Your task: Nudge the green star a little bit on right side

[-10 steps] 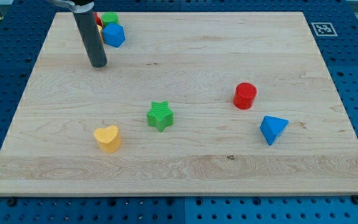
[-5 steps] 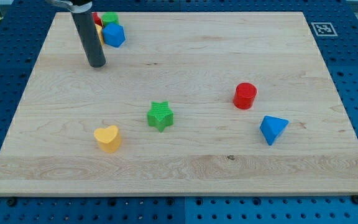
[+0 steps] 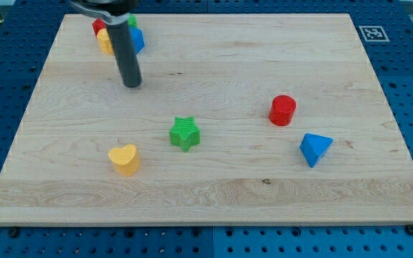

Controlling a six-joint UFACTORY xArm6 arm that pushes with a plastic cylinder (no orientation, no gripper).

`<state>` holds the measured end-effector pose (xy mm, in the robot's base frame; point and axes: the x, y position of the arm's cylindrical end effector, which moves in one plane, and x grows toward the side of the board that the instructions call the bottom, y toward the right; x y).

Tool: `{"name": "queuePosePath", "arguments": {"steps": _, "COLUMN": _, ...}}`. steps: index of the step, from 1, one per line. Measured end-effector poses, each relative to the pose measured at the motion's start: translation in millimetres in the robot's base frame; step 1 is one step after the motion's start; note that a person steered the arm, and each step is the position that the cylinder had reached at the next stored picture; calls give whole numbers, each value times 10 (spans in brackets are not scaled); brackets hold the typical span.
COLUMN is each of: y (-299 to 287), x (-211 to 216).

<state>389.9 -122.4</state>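
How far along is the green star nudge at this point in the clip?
Nothing looks done yet: the green star sits mid-board, untouched, right of the yellow heart. In hand: my tip is on the board well above and left of the star, clear of it. Left: get beside its left side and push it slightly rightward.

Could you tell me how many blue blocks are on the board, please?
2: a blue block at the view's top left, partly behind the rod, and a blue wedge-like block at the right. Others may be hidden.
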Motion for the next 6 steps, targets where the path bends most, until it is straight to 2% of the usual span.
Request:
{"name": "queuePosePath", "arguments": {"steps": 1, "y": 43, "x": 225}}
{"name": "queuePosePath", "arguments": {"steps": 3, "y": 51, "x": 253}}
{"name": "queuePosePath", "arguments": {"steps": 6, "y": 561, "x": 476}}
